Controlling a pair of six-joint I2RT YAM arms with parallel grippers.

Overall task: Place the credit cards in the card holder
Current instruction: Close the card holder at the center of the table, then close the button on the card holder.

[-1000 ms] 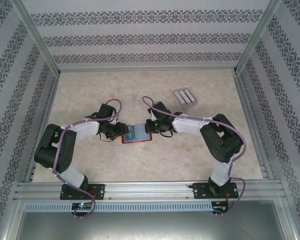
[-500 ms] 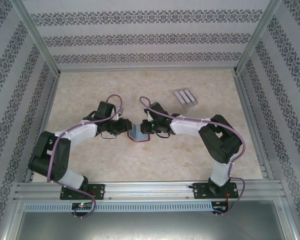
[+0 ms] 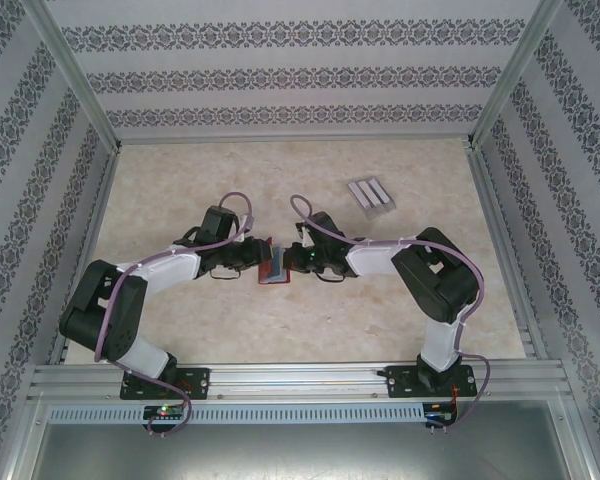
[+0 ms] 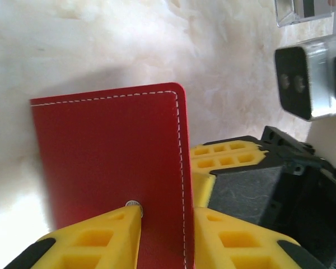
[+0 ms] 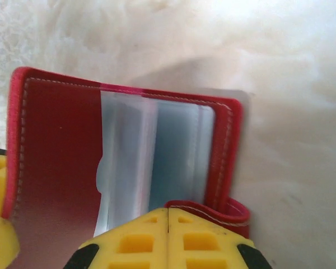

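Top external view: the holder stands partly folded on the table at the centre of the frame. It sits between my left end effector and my right end effector. Three cards lie in a row at the upper right of the frame, well apart from both arms.

Right wrist view: my right end effector is closed, with the fingertips meeting on a red fold of the holder at lower centre. The clear pockets face this camera.

Left wrist view: the holder's stitched edge runs down between the fingers of my left end effector. I cannot tell whether they are clamped on it.

Step in hand, as I judge it: fold the holder shut, left cover over onto the right.

1. Hold the right pinch firm; a slip would probably let the holder shift.
2. Bring the two covers together slowly and evenly, without twisting the spine.
3. Lower the left cover until both covers lie flat together, pockets inside.
4. Release one end effector only once the other pins a cover to the table.
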